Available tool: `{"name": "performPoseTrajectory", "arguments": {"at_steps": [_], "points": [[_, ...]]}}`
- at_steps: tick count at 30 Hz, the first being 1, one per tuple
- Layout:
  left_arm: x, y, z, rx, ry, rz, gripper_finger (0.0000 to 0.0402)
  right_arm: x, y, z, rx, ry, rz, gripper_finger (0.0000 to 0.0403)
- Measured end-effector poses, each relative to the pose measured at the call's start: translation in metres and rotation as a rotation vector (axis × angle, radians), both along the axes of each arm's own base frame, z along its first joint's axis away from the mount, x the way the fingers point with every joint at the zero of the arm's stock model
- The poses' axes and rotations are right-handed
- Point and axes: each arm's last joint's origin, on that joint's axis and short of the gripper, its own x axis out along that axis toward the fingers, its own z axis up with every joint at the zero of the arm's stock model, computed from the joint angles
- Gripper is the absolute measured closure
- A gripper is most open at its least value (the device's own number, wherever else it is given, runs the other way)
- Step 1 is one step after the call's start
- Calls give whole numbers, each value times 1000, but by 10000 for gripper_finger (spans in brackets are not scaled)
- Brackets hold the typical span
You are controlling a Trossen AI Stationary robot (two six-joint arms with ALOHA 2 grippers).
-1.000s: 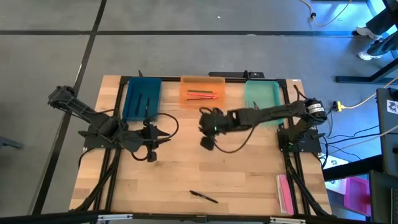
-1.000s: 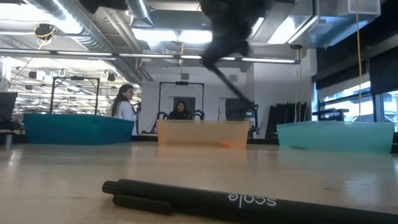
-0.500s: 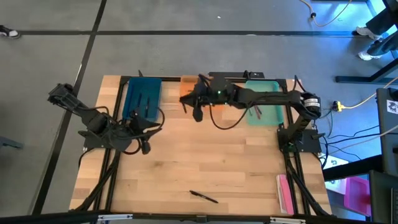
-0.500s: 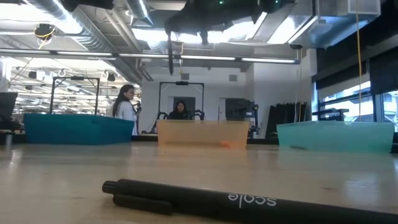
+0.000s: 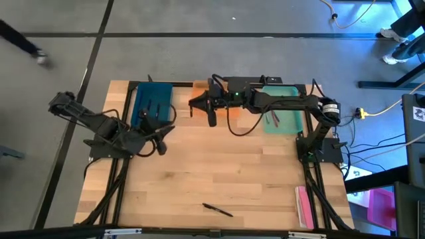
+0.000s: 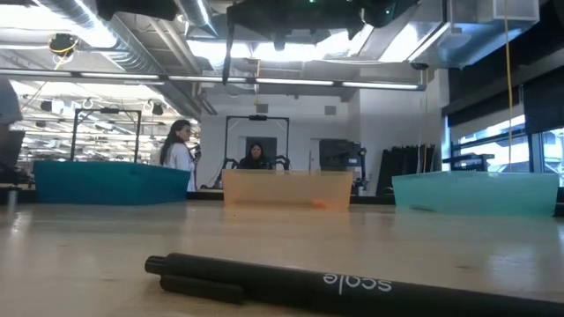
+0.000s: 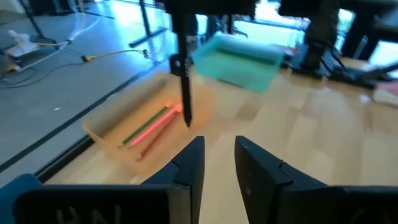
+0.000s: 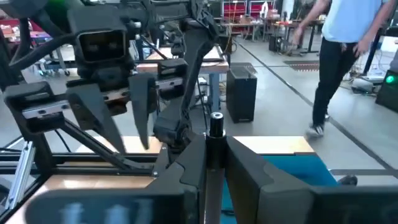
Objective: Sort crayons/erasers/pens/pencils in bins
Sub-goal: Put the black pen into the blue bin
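Carrying a black pen (image 7: 183, 81) upright in my right gripper (image 5: 212, 108), now near the left end of the orange bin (image 5: 234, 106).
Left gripper (image 5: 161, 133), fingers slightly parted and empty, has drifted toward the blue bin; another pen (image 5: 217, 210) lies well apart at the table's near edge.

Wooden table (image 5: 252, 179): three bins (image 5: 151, 104) at rear, black pen (image 5: 217, 210) near front.
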Motion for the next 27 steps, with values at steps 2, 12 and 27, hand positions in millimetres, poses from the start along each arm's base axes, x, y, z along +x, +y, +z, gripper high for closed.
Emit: {"name": "performPoseTrajectory", "arguments": {"at_steps": [2,12,27], "points": [[2,4,2,-5,-21,31,321,0,0,1,-2,-6,0,352],[26,25,6,86,-9,85,321,0,0,3,-27,-27,0,352],[55,57,2,111,21,69,321,0,0,3,-31,-29,-1,352]]}}
